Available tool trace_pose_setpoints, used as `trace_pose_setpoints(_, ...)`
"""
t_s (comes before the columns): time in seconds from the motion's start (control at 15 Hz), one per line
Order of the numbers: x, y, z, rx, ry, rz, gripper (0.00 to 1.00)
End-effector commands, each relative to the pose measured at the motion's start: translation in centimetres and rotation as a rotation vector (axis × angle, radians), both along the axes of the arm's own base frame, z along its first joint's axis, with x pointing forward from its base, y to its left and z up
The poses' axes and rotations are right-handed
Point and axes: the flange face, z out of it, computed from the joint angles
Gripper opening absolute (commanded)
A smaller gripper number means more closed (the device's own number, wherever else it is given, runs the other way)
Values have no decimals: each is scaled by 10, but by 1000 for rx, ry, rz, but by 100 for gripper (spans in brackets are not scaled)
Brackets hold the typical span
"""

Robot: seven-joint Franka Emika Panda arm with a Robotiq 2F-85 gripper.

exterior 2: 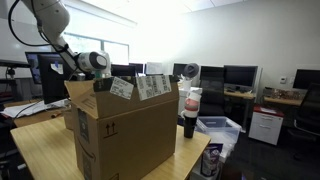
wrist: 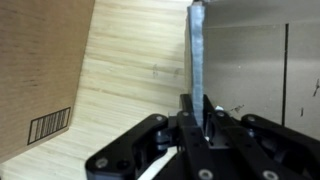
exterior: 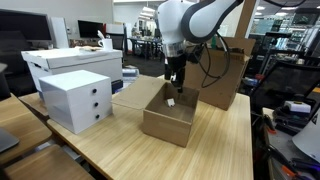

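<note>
The open cardboard box stands mid-bench. Its thin upright panel edge, probably a side wall rather than a flap, runs toward 12 o'clock in the wrist view. The pincer is pressed together on this edge, pinching the cardboard. Step in hand, by judgement: grasp made. The next move calls for a slow, straight motion, since thin card buckles. A white drawer unit sits at 9 o'clock of the box, and a taller carton at 2 o'clock.

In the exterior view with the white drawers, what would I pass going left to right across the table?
white drawer unit → open cardboard box → tall cardboard box
</note>
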Motion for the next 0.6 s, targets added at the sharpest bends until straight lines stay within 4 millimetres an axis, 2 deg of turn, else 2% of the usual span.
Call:
trace_pose_setpoints(0.0,-8,10,17,-31,-69,22,7)
trace_pose_setpoints(0.53,-7,14,40,-62,-132,64,6)
